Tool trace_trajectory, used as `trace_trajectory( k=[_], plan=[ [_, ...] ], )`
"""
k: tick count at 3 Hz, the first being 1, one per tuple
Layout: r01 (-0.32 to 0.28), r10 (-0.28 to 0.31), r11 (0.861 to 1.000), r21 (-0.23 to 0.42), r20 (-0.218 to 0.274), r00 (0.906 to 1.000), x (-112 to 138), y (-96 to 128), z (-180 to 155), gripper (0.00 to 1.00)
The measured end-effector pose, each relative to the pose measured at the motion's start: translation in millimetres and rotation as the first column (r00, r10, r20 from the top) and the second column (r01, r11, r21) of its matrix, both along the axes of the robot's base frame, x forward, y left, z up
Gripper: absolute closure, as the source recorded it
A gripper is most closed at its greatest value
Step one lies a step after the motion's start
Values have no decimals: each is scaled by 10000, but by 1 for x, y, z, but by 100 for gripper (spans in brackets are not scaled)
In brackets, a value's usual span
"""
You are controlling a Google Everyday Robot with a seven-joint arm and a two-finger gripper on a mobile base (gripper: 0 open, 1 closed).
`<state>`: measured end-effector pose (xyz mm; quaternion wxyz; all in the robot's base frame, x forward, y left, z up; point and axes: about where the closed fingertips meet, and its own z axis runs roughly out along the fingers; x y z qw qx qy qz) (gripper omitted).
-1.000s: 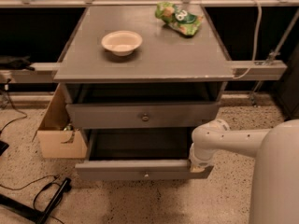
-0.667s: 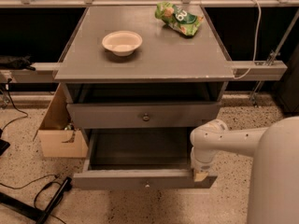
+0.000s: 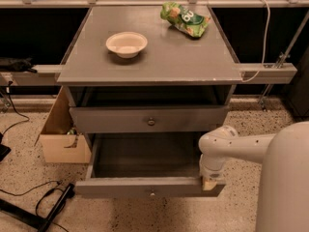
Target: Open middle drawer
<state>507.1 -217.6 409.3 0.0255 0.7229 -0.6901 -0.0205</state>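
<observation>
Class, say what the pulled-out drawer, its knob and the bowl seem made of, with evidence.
Drawer: likely painted wood, matte grey, flat front. Knob: probably metal, small glint. Bowl: paper or plastic, pale matte. The gripper sits at the drawer's right front corner.

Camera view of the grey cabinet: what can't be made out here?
In the camera view:
Space under the open grey wooden middle drawer: hidden by its tray and front.
Inside of the brown cardboard box: partly blocked by the cabinet.
Print on the green snack bag: too small.
</observation>
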Motion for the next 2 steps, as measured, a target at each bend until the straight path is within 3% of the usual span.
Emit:
trace_trajectory(
  k=[2],
  plan=[
    [405,-406,9992,-50,-347,9986,-12,-11,-6,100]
  ],
)
